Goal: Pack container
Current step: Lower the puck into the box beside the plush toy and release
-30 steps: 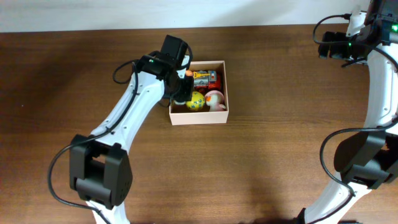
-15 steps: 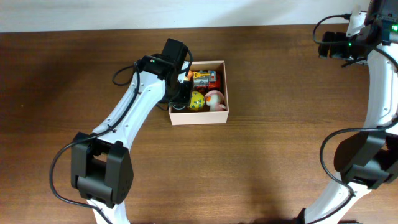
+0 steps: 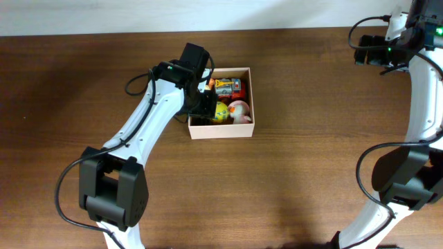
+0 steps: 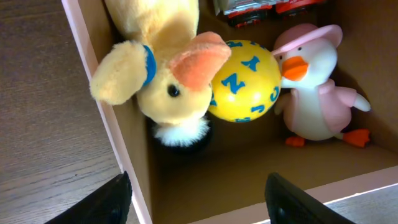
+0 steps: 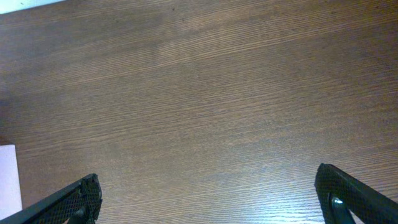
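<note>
The container point(image 3: 223, 130) is a square shallow cardboard box with white walls and a tan inside; its left wall shows in the left wrist view point(image 4: 130, 155). Inside lie a yellow plush bunny point(image 4: 165, 74), a yellow ball with blue letters point(image 4: 245, 81), a pink duck point(image 4: 314, 99) and a red toy car point(image 3: 228, 88). My left gripper point(image 4: 196, 202) is open and empty, hovering over the box's near-left corner, its fingers straddling the left wall. My right gripper point(image 5: 211, 199) is open and empty over bare table at the far right.
The brown wooden table point(image 3: 311, 159) surrounds the box. The left arm point(image 3: 149, 117) reaches over the box's left side. The right arm point(image 3: 422, 90) stands along the right edge. A white box corner shows at the right wrist view's left edge point(image 5: 7, 180).
My left gripper has shifted slightly toward the near-left of the box, over the toys. The right arm has not moved.
</note>
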`<state>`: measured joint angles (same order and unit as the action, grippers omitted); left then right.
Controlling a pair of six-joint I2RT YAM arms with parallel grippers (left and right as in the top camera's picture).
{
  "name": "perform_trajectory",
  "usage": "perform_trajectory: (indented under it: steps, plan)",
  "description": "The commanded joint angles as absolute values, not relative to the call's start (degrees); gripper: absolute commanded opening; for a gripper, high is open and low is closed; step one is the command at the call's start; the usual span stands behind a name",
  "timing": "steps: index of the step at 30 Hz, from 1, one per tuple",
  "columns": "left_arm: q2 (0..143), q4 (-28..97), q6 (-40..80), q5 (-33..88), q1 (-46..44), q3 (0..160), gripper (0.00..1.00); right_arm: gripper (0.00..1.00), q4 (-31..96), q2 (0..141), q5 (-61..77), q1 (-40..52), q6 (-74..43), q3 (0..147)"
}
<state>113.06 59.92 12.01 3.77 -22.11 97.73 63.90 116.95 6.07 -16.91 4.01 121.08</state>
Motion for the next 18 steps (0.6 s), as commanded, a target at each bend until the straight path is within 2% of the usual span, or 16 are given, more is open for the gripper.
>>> perform_trajectory:
  steps: [1, 7, 12, 18]
  plan:
    - [113.14, 59.33, 12.32, 3.20, -22.04, 98.52, 0.67, 0.99, 63.90, 115.59, 5.76, -16.91, 3.57, 121.71]
    - [113.14, 57.06, 12.32, 3.18, -22.04, 99.48, 0.62, 0.99, 63.90, 115.59, 5.74, -16.91, 3.57, 121.71]
    - [113.14, 55.18, 12.32, 3.14, -22.04, 100.36, 0.45, 0.99, 63.90, 115.59, 5.76, -16.91, 3.57, 121.71]
    - [114.52, 51.72, 12.29, -0.05, -22.15, 100.33, 0.44, 0.99, 63.90, 115.59, 5.74, -16.91, 3.57, 121.71]
